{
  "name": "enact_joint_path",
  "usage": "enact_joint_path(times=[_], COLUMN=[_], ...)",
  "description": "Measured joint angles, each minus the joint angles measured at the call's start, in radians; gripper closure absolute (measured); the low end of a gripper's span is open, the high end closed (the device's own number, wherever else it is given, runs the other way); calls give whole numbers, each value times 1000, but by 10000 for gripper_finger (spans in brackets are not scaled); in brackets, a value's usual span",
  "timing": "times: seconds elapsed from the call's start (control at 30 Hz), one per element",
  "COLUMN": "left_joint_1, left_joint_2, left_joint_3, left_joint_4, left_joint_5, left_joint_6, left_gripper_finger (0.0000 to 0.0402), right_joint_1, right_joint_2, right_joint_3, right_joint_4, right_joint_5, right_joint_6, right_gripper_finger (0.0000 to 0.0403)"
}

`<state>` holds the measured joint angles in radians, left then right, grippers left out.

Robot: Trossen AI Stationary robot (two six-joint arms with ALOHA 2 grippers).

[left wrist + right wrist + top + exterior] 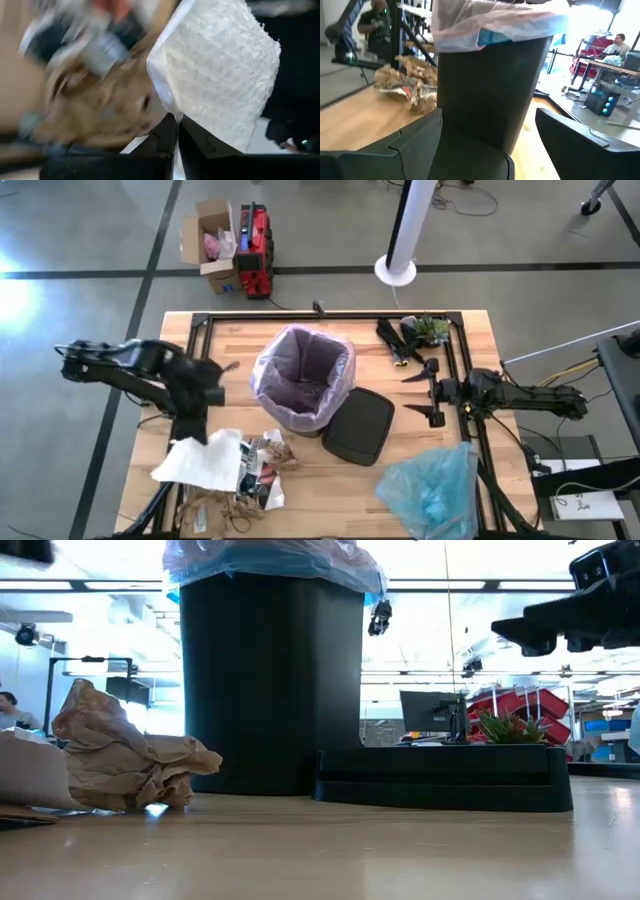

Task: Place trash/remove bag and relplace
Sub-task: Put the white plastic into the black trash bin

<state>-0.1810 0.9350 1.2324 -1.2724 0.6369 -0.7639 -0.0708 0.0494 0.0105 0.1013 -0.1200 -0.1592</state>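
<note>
Trash [240, 475], a loose heap of crumpled brown paper, white scraps and printed wrappers, lies on the wooden table [330, 485] near its front left corner, where the left gripper [192, 436] has its fingers pinched together on a textured white paper sheet [225, 75] from the heap. Beside it stands the black bin [270, 690], lined with the thin pale pink-lavender plastic bag [300, 375]; its black lid [357, 425] lies just to the right. The right gripper [425, 392] hovers wide open and empty right of the bin, and a crinkly light blue plastic bag [435, 485] lies at the table's front right.
</note>
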Motion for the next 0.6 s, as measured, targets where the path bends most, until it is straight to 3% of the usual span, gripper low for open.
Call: enact_joint_path(times=[0.33, 0.6], left_joint_1=[0, 1], left_joint_2=[-7, -6], left_joint_3=[274, 347], left_joint_4=[379, 617], left_joint_5=[-378, -536], left_joint_6=[32, 175], left_gripper_finger=[402, 401], right_joint_1=[0, 0], right_joint_2=[0, 0], right_joint_3=[0, 0], right_joint_4=[315, 491], right_joint_5=[17, 20], right_joint_6=[27, 289], right_gripper_finger=[94, 94])
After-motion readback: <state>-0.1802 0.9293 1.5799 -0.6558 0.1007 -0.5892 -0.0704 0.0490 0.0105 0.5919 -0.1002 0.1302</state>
